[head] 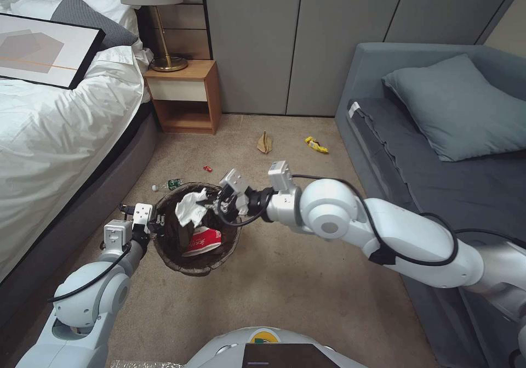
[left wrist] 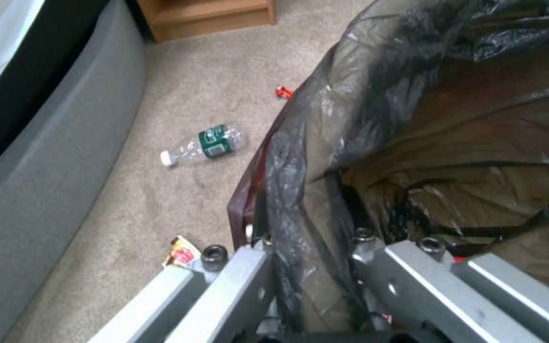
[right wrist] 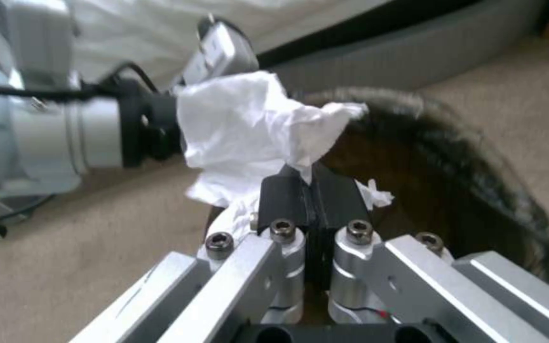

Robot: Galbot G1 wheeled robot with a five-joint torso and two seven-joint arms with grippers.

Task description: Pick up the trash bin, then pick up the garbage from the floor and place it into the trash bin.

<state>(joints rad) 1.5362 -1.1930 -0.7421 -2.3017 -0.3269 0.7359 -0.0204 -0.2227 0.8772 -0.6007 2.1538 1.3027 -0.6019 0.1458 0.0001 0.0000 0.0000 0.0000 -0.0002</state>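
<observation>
Head view: the left pincer [head: 155, 218] grips the trash bin [head: 193, 262] by its rim, off the floor [head: 285, 291]; the right pincer [head: 215, 202] holds crumpled tissue [head: 190, 206] over the opening.

Left wrist view: fingers [left wrist: 243, 286] straddle the bagged rim.

Right wrist view: pads [right wrist: 284, 200] pinch the tissue's lower edge.

The trash bin [head: 195, 230] has a dark brown-black bag. The tissue [head: 189, 207] is white, the wrapper [head: 203, 241] inside is red and white. The bottle [left wrist: 205, 144] is clear with green label. The floor [head: 285, 280] is tan-beige, the sofa [head: 438, 154] grey-blue.
</observation>
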